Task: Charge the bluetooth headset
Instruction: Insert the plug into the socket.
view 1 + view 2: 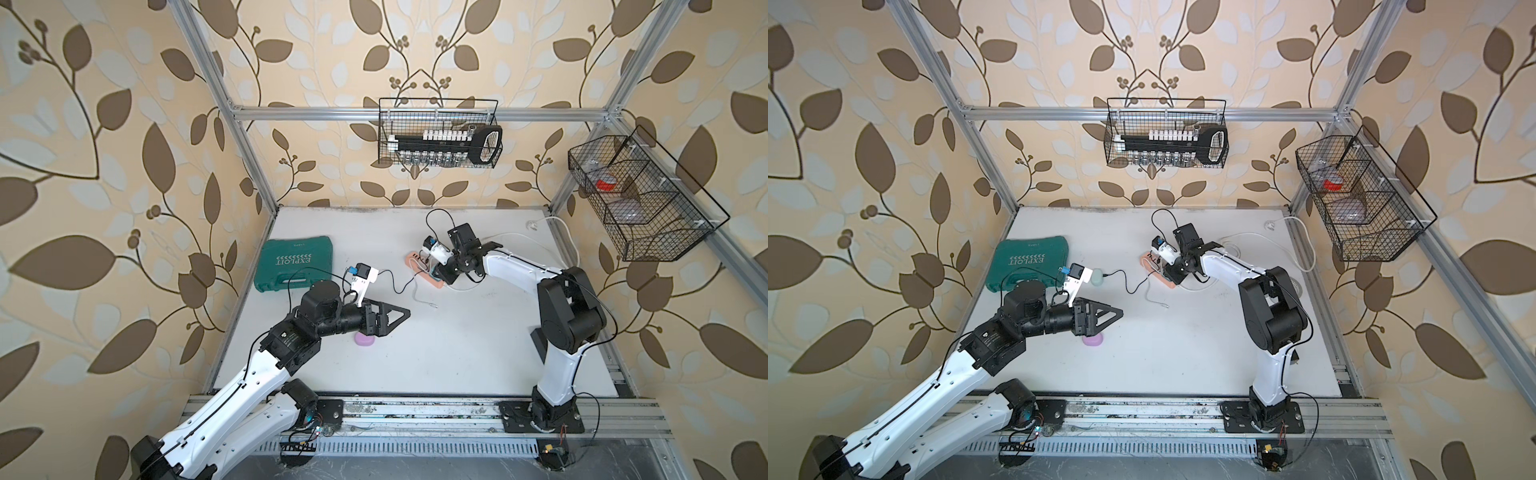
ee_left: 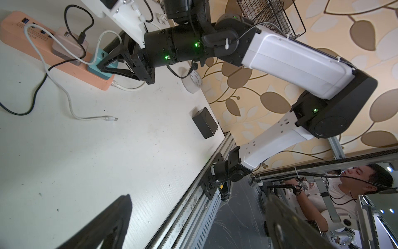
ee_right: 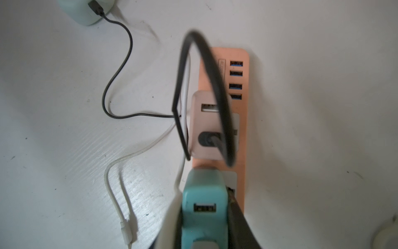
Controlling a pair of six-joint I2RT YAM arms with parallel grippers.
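Observation:
A mint-green bluetooth headset case [image 1: 1097, 276] lies on the white table with a black cable [image 3: 117, 71] plugged into it. That cable runs to a pink adapter [image 3: 206, 120] on the orange power strip [image 3: 243, 86]. My right gripper [image 3: 204, 215] is shut on a teal adapter [image 3: 204, 207] that sits on the strip's near end [image 2: 103, 83]. A white cable lies beside the strip with its plug [image 3: 127, 232] loose. My left gripper [image 1: 399, 318] hangs open and empty above the table, over a small purple case [image 1: 365, 340].
A green tool case [image 1: 293, 262] lies at the table's left. A black box [image 2: 204, 122] and a tape roll [image 2: 191, 83] sit near the right edge. Wire baskets hang on the back wall [image 1: 438, 133] and the right wall [image 1: 636, 199].

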